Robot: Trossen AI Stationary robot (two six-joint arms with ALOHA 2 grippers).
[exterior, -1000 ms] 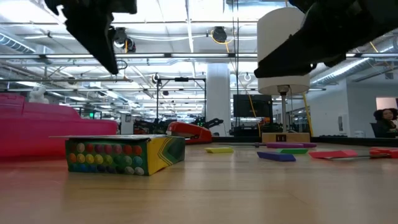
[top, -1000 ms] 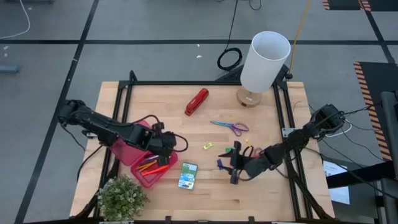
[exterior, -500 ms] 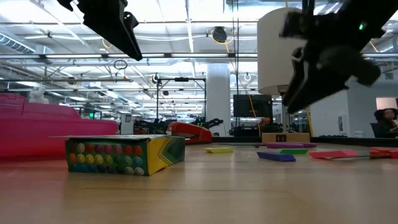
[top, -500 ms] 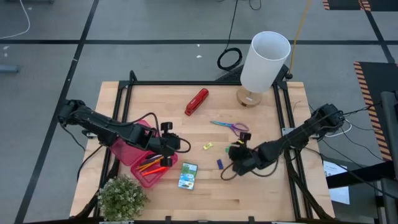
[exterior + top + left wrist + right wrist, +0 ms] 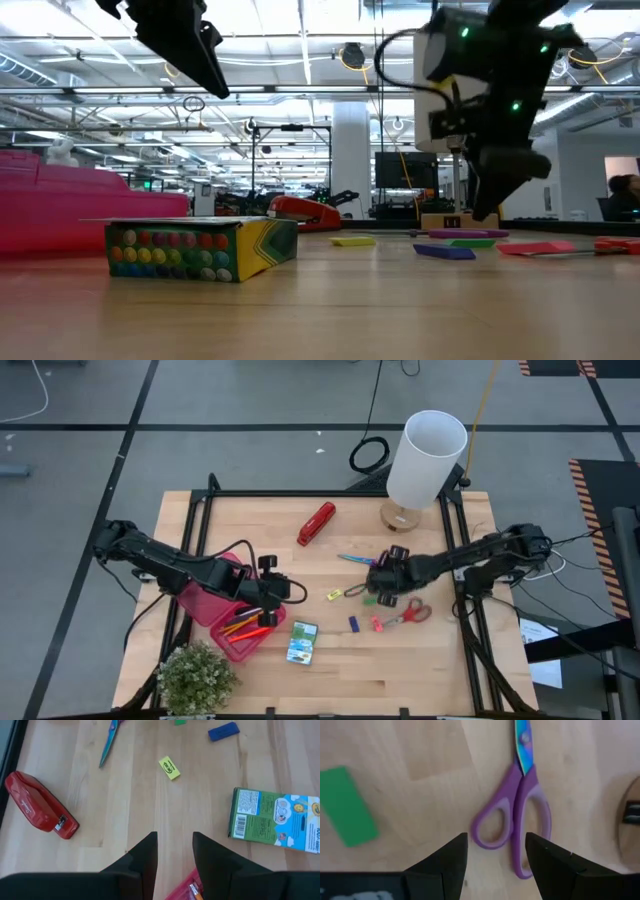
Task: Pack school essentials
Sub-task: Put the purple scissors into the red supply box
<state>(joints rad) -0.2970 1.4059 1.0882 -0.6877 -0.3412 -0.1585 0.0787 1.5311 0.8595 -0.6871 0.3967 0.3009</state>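
The purple-teal scissors (image 5: 512, 815) lie flat on the table, and their handles show between the fingers of my open right gripper (image 5: 495, 854), which hovers just above them (image 5: 383, 576). I see no touch. Red-handled scissors (image 5: 406, 614), a green eraser (image 5: 347, 805), a blue eraser (image 5: 353, 624) and a yellow eraser (image 5: 169, 768) lie loose nearby. The crayon box (image 5: 302, 642) lies flat nearer the front. My left gripper (image 5: 270, 592) hangs open over the right end of the pink case (image 5: 215, 605), which holds orange pens (image 5: 245, 627).
A red stapler (image 5: 316, 523) lies at the far middle. A white lamp (image 5: 425, 460) stands at the far right, just behind my right arm. A potted plant (image 5: 195, 678) sits at the near left corner. Bare wood shows along the front right.
My right gripper has swung from near the table's front, beside the blue eraser, toward the far edge and turned, ending over the purple-teal scissors' handles. The red-handled scissors, earlier covered by that arm, now show. My left gripper has shifted slightly toward the table's right.
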